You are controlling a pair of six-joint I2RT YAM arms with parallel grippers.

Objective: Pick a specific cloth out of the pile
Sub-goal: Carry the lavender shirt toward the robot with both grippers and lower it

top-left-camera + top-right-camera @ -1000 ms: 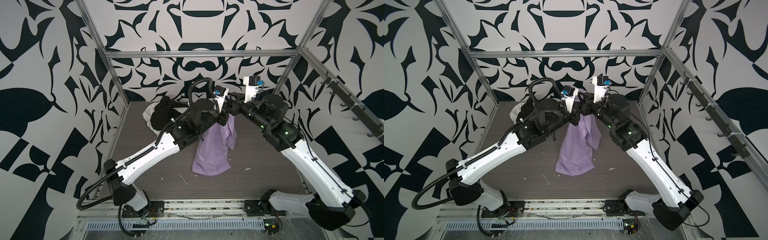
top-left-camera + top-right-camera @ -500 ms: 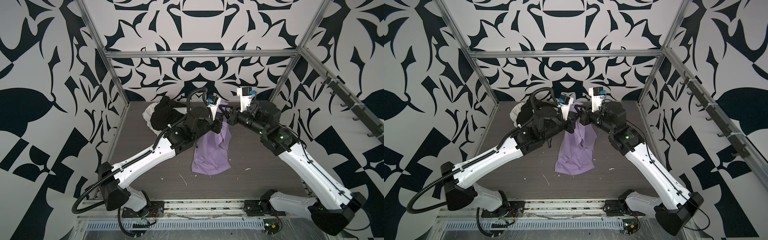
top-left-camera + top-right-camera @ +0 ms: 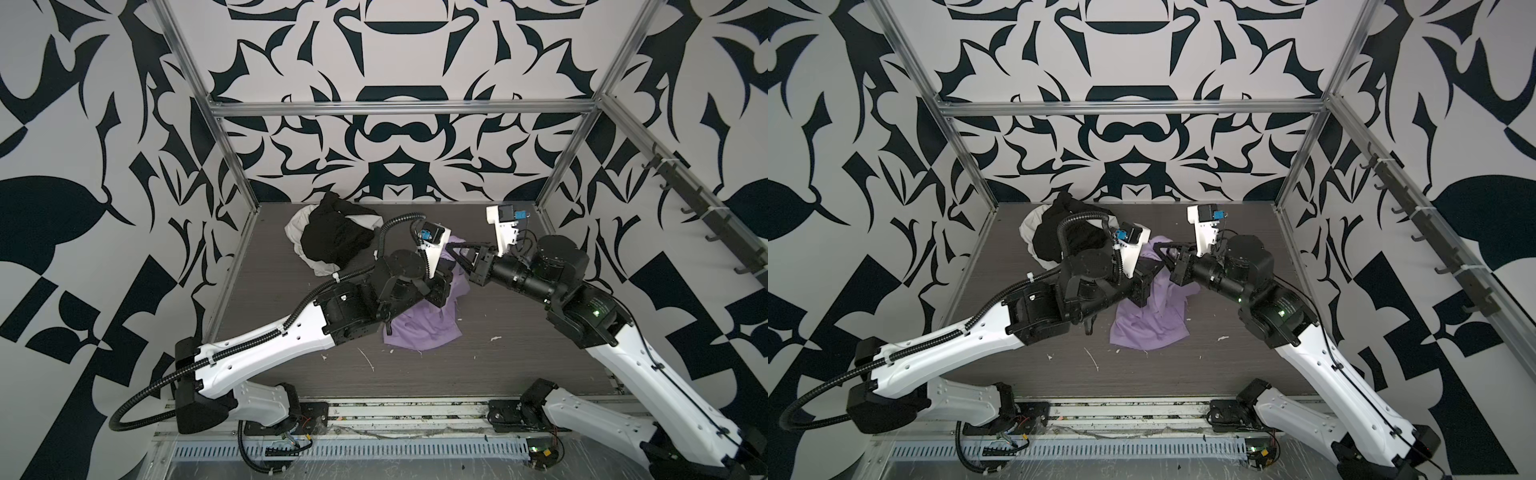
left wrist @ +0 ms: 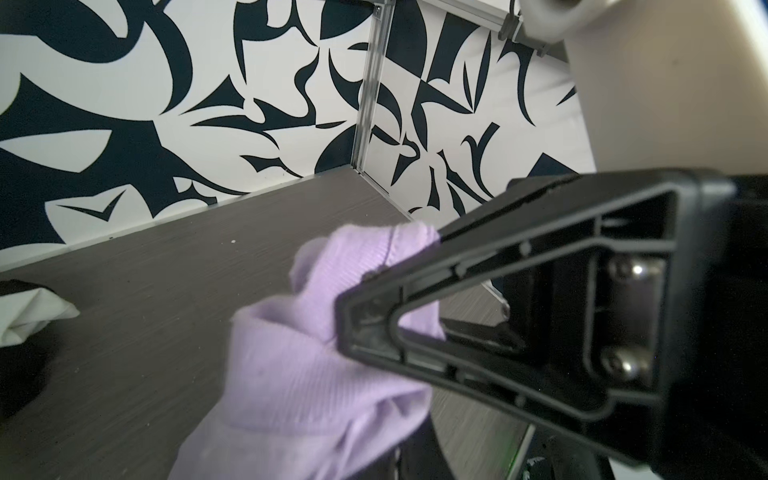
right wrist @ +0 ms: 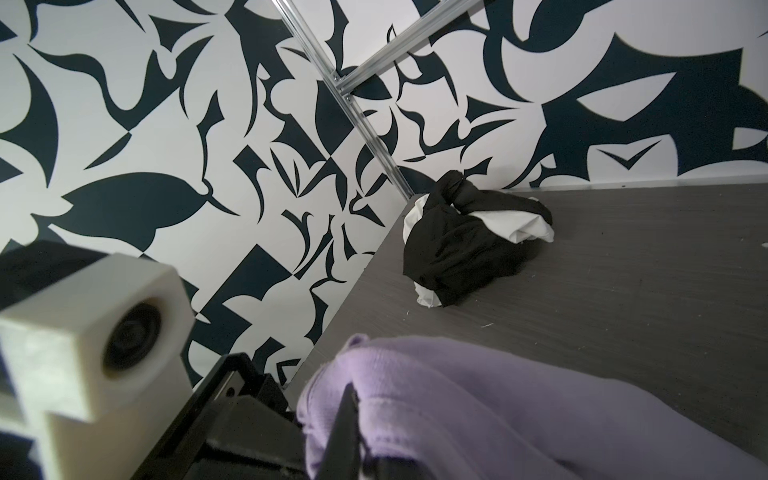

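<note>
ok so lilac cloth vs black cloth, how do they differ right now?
Lilac cloth sits mid-table between the arms; black cloth is in the back left corner.
Lilac cloth is pinched in the right gripper, top end raised; black cloth lies untouched.
Black cloth is tangled with the white cloth; lilac cloth lies apart from both.
Both are soft and crumpled.

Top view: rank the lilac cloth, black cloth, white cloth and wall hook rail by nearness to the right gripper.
1. lilac cloth, mid-table, pinched in the right gripper.
2. black cloth and white cloth, tangled at far left; too close to call.
3. hook rail, on the right wall.
</note>
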